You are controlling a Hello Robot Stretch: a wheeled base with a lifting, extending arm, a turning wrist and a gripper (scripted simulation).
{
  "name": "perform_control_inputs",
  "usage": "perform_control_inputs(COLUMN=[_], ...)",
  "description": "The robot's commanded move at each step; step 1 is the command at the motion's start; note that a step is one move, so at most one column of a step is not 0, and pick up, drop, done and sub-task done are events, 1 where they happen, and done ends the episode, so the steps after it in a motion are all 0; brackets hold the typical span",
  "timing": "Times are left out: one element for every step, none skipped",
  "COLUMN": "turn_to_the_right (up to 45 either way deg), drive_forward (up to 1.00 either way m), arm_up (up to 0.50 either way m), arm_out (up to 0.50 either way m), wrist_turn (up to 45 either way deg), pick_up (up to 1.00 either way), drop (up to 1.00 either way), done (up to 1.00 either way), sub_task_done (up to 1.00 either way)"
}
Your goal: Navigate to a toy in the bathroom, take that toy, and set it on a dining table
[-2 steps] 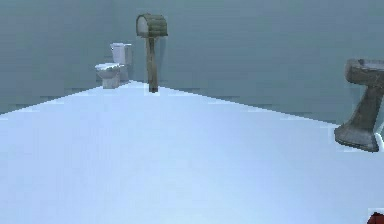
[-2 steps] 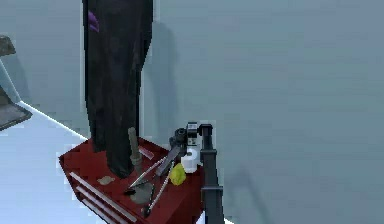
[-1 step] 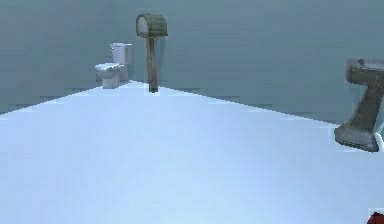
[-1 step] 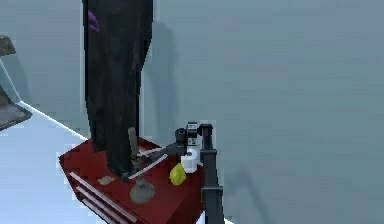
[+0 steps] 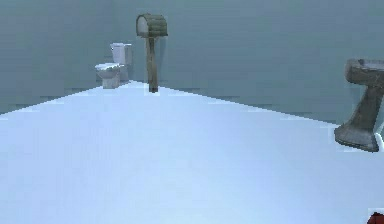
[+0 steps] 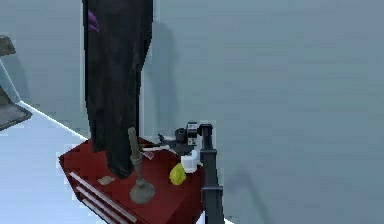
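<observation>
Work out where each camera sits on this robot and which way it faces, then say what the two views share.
Forward view: on the robot, looking ahead and somewhat down across pale floor to a toilet, a mailbox on a post and a pedestal sink; of the robot's body, nothing.
Arm side view: on the robot's body, looking sideways at a red cabinet, a dark hanging cloth and a small yellow thing; the arm and fingers show.
Shared: the grey shape at this view's left edge is probably that sink.

A white toilet [image 5: 112, 66] stands near a mailbox on a post; a plunger [image 6: 134, 156] sits on a red cabinet [image 6: 93, 193].
</observation>
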Motion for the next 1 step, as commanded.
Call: perform_control_inputs(turn_to_the_right=[0.0], drive_forward=[0.00], arm_up=[0.00], arm_out=[0.00], wrist_turn=[30.0], pick_up=[0.00], drop=[0.00], done=[0.00], sub_task_done=[0.00])
